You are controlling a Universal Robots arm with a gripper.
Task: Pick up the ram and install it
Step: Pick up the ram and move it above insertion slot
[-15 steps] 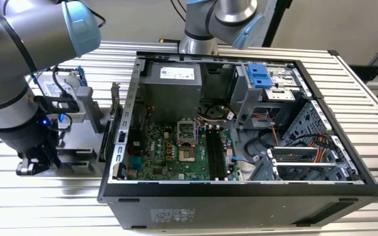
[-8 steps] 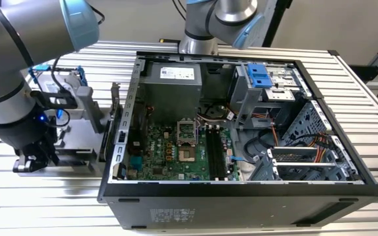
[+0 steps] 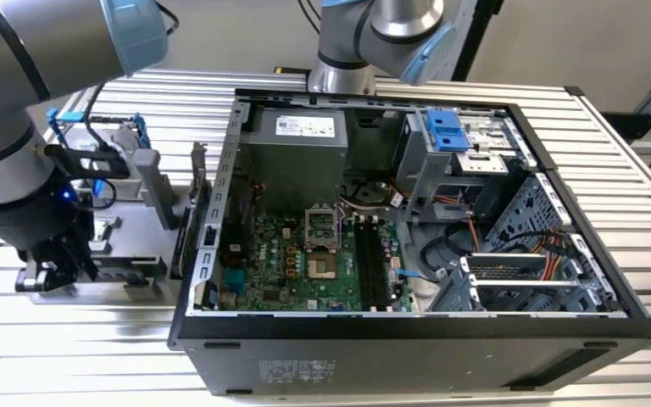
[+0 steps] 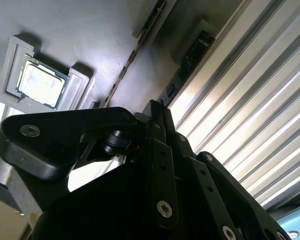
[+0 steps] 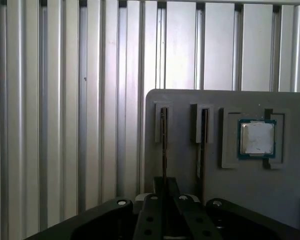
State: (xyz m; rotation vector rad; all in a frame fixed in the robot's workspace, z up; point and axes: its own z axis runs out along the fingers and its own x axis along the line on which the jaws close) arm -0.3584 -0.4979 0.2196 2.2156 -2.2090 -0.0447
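**Position.** In the exterior view the gripper (image 3: 52,270) hangs low over the grey tray (image 3: 122,275), which sits on the slatted table (image 3: 77,348) at the exterior view's left of the open computer case (image 3: 416,339).

**Task item.** The ram (image 5: 163,135) stands on edge in a tray (image 5: 190,100) slot. Its long axis runs out on both sides of the gripper (image 5: 165,182) and lines up with the gripper's midline, with the gripper's fingers at the middle of the stick. The second wrist view shows the same ram (image 4: 192,55) leading in toward the gripper.

**Grip state.** The gripper is clenched, but it cannot be told whether it holds the stick or touches it.

**Clearances.**
- The ram's slot is the one nearest the tray's edge, with bare table (image 5: 65,100) slats beyond it on that side.
- A second stick (image 5: 204,135) stands just beside it in a parallel slot on the other side.
- The square silver chip (image 5: 257,137) lies further along the tray.

**Destination.** The long dark slots (image 3: 368,263) on the motherboard are judged to be where the ram belongs. They lie well apart toward the exterior view's right, and the case's side wall (image 3: 207,220) stands between them and the tray.
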